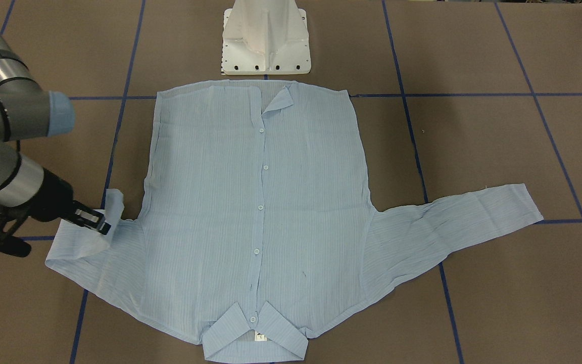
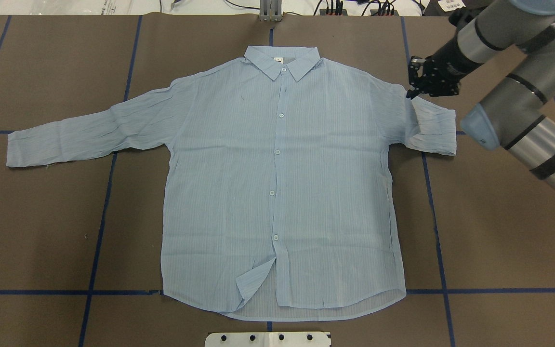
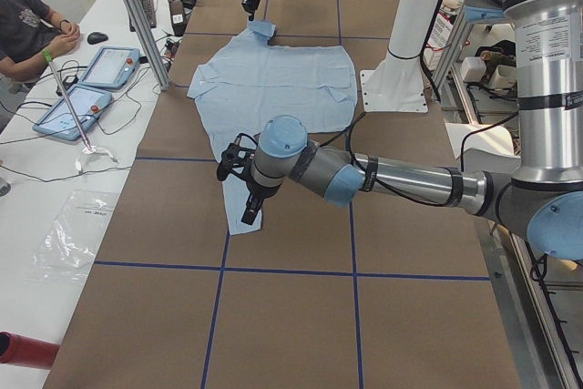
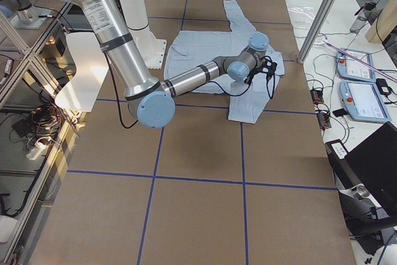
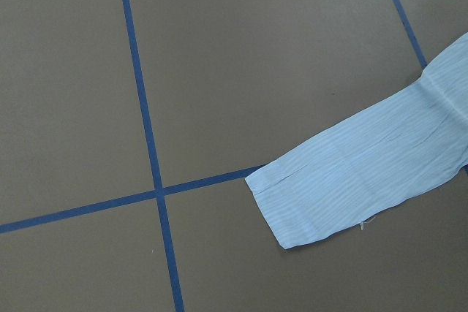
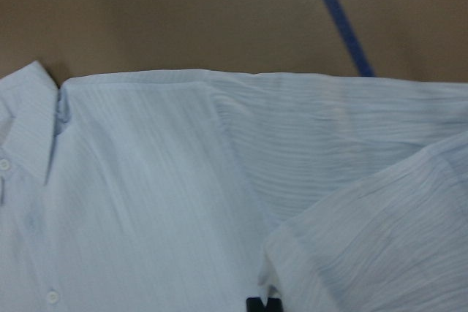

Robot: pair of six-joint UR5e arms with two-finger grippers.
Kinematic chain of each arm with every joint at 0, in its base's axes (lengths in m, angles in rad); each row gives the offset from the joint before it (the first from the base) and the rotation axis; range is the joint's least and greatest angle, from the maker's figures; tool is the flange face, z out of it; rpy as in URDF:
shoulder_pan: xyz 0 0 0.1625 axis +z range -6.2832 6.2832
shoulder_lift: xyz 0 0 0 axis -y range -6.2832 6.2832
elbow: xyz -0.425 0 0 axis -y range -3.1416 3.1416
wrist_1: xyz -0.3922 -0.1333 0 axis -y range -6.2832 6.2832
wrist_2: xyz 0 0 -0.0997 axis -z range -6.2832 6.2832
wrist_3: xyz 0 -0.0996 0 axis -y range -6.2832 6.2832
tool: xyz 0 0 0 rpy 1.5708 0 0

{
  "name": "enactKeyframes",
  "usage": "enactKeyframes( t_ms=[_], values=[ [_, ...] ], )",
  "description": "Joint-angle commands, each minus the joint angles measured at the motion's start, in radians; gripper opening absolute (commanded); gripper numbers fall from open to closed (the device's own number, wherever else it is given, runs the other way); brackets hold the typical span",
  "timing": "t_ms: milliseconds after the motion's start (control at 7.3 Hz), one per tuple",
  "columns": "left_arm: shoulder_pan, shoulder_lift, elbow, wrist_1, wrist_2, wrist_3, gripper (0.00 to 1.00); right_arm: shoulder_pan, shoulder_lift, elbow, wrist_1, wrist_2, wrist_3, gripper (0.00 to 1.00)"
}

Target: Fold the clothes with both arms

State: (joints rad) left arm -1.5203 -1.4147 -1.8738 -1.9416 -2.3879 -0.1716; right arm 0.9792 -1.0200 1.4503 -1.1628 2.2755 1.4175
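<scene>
Subject: one thin pale-blue striped button-up shirt (image 2: 277,183). It lies front-up and buttoned on the brown table (image 2: 499,217), centred in front of my white pedestal base (image 1: 265,40).
Long axis: the shirt's body runs straight out from my base across the table. The pointed collar (image 2: 301,60) is at the far end and the curved hem (image 2: 316,313) is nearest the base. One lower corner of the front placket is turned back at the hem.
Cross axis: the two sleeves point to my left and to my right, across the long axis.
Left sleeve (image 2: 89,132): flat and stretched out fully toward my left. Its cuff end touches a line of blue tape (image 5: 146,144).
Right sleeve (image 2: 431,130): doubled back toward the body. Its cuff (image 1: 114,202) is lifted off the table.
Right claw (image 1: 103,225): closed, pinching the raised cuff of the right sleeve beside the shoulder seam.
Left claw (image 3: 248,214): it shows only in the side camera, hanging above the table on my left. I cannot tell whether it is wide or narrow.
Counts: one shirt, one collar, one white neck label (image 2: 278,60) and two sleeves. Five small white buttons (image 2: 277,152) show. There are two arms and two claws.
</scene>
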Motion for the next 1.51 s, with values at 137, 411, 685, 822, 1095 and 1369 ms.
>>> enactKeyframes(
  t_ms=[137, 411, 685, 822, 1095, 1369],
  values=[
    [0.000, -0.003, -0.011, -0.002, 0.001, 0.006, 1.00, -0.167, 0.339, -0.228, 0.014, -0.213, 0.221, 0.00],
    [0.000, -0.006, -0.011, -0.002, 0.001, 0.003, 1.00, -0.217, 0.443, -0.318, 0.031, -0.251, 0.221, 0.00],
    [0.000, -0.006, -0.011, -0.003, 0.001, 0.000, 1.00, -0.273, 0.475, -0.349, 0.071, -0.335, 0.225, 0.00],
    [0.002, -0.006, -0.011, -0.003, 0.001, -0.002, 1.00, -0.281, 0.480, -0.350, 0.072, -0.337, 0.225, 0.00],
    [0.018, -0.006, -0.005, -0.002, 0.003, -0.003, 1.00, -0.300, 0.494, -0.352, 0.072, -0.349, 0.228, 0.00],
    [0.095, -0.042, 0.028, -0.005, 0.007, -0.076, 1.00, -0.332, 0.494, -0.354, 0.072, -0.407, 0.250, 0.98]
  ],
)
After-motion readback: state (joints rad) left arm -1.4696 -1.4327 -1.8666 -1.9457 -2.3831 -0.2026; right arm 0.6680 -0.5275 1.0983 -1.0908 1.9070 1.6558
